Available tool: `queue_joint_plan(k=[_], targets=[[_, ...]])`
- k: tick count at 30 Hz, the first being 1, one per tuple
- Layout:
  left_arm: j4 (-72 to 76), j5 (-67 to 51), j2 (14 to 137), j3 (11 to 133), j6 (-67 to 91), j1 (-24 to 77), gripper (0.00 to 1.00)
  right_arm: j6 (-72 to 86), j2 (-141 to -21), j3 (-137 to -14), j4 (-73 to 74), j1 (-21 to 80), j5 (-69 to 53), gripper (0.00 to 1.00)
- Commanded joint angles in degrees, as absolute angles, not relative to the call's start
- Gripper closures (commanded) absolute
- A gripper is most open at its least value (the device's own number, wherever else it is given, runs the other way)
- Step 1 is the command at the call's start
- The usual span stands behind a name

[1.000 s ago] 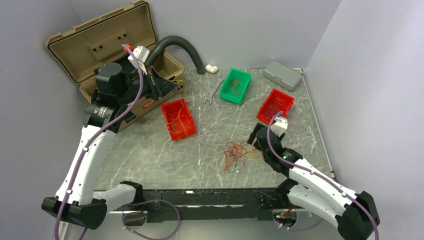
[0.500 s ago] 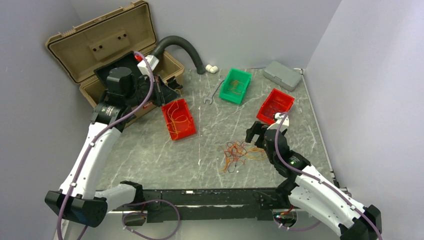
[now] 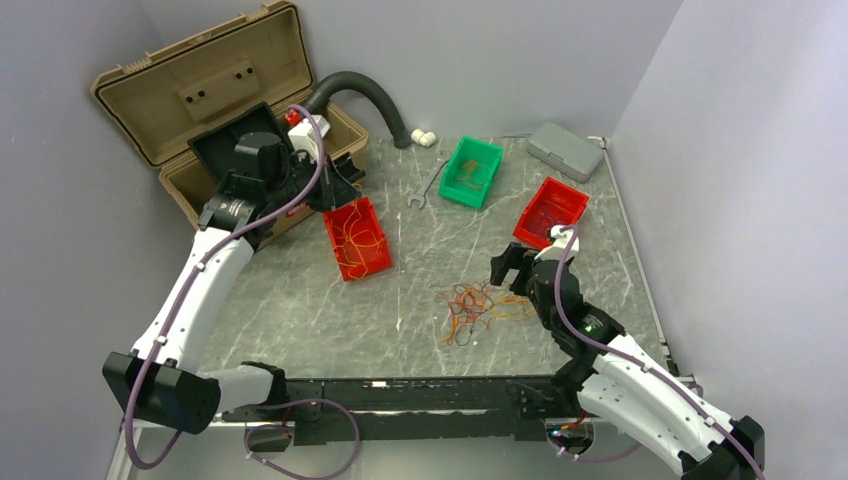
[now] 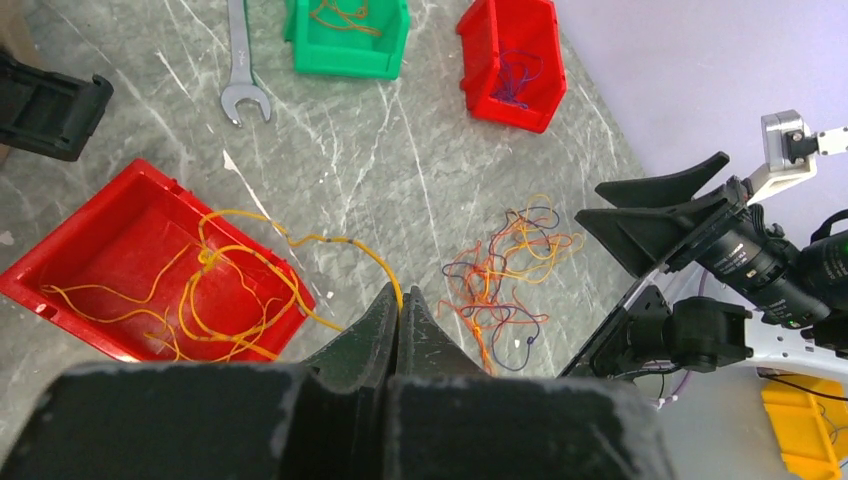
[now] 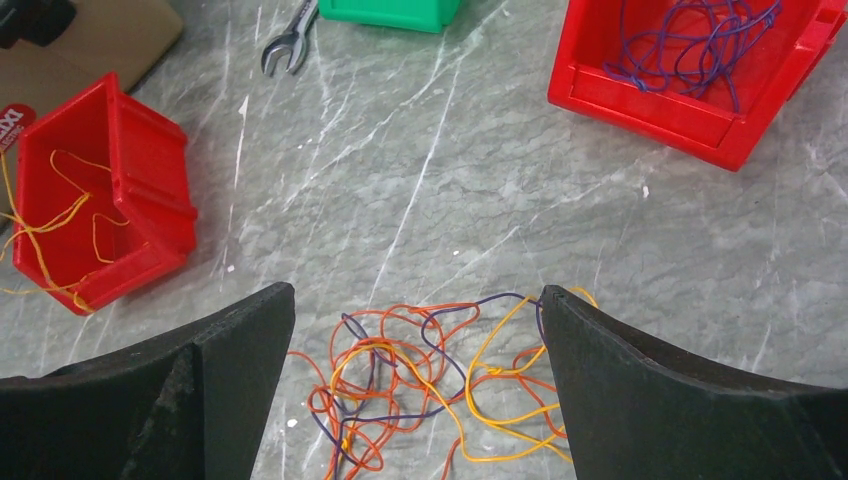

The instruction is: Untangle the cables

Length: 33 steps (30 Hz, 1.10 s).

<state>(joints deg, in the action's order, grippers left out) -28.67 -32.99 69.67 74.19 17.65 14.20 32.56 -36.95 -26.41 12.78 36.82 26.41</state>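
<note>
While the left end effector (image 4: 398, 305) clenches a yellow cable (image 4: 340, 242), the released right end effector (image 5: 415, 300) hovers above the cable tangle (image 5: 420, 385).

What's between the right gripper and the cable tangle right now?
Nothing. In the right wrist view the right gripper, jaws open, looks straight onto the cable tangle; only bare table surrounds it.

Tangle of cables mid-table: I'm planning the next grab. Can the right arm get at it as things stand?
Probably yes: the right pincer stands open just above the tangle, with nothing between them.
</note>
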Motion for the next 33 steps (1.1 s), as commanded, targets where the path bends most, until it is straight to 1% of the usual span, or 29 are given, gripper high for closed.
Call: queue_joint_plan(k=[1, 6, 13, 18, 24, 33], targets=[[-28.7, -32.6, 71.0, 80.6, 15.7, 14.1, 1.0, 31.3, -35.9, -27.9, 11.0, 36.8, 26.1, 0.05], [-30.6, -31.4, 73.3, 85.3, 14.4, 14.1, 1.0, 30.9, -35.7, -28.3, 11.2, 36.8, 26.2, 0.05], [-28.9, -31.1, 75.2, 83.8, 14.3, 14.1, 1.0, 30.7, -35.8, -28.4, 10.9, 36.8, 25.5, 0.05], [-25.9, -26.9, 75.7, 78.5, 14.2, 14.1, 1.0, 30.5, -35.4, -28.2, 10.7, 36.8, 25.2, 0.05], [-24.4, -19.7, 79.2, 73.8, 15.9, 14.0, 1.0, 30.6, -35.8, -28.2, 9.6, 36.8, 23.8, 0.05], [-14.6, -13.9, 78.9, 59.5, 21.5, 15.8, 1.0, 29.8, -36.2, -28.7, 9.7, 36.7, 23.4, 0.05]])
